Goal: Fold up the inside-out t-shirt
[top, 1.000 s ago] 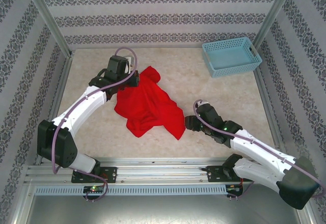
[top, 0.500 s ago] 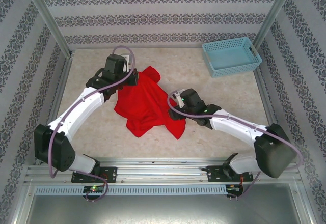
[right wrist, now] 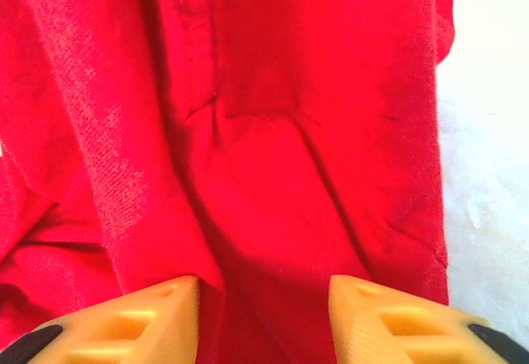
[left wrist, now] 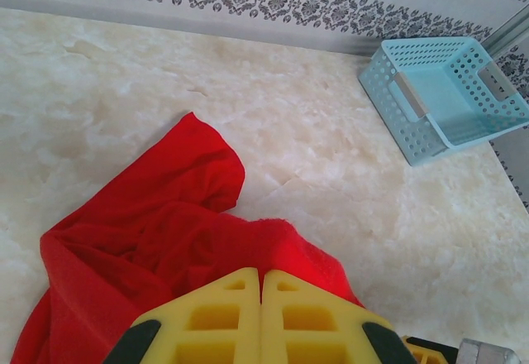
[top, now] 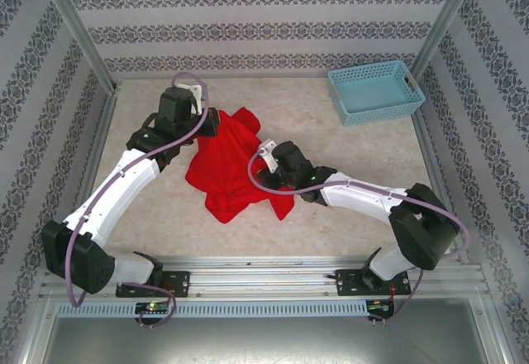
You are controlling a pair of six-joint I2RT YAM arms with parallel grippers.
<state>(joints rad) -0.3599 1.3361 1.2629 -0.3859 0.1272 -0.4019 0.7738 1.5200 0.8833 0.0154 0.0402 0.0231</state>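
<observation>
The inside-out t-shirt point(top: 234, 170) lies crumpled in a red heap left of the table's middle. My left gripper point(top: 216, 124) is at the heap's far edge. In the left wrist view its yellow fingers point(left wrist: 231, 306) are pressed together, with the t-shirt point(left wrist: 149, 232) pinched at their tips. My right gripper point(top: 266, 175) hovers just over the heap's right side. The right wrist view shows its fingers point(right wrist: 169, 310) apart, with a ridge of the t-shirt point(right wrist: 273, 174) between them; neither finger pinches it.
A light blue plastic basket point(top: 374, 91) stands at the back right corner, also seen as the basket point(left wrist: 446, 91) in the left wrist view. Metal frame posts and patterned walls bound the table. Bare marble surface lies to the right of the shirt.
My right arm has swung left from the bare table over the shirt's right side, and its jaws have narrowed. The left gripper has drifted slightly back and left, still pinching the cloth.
</observation>
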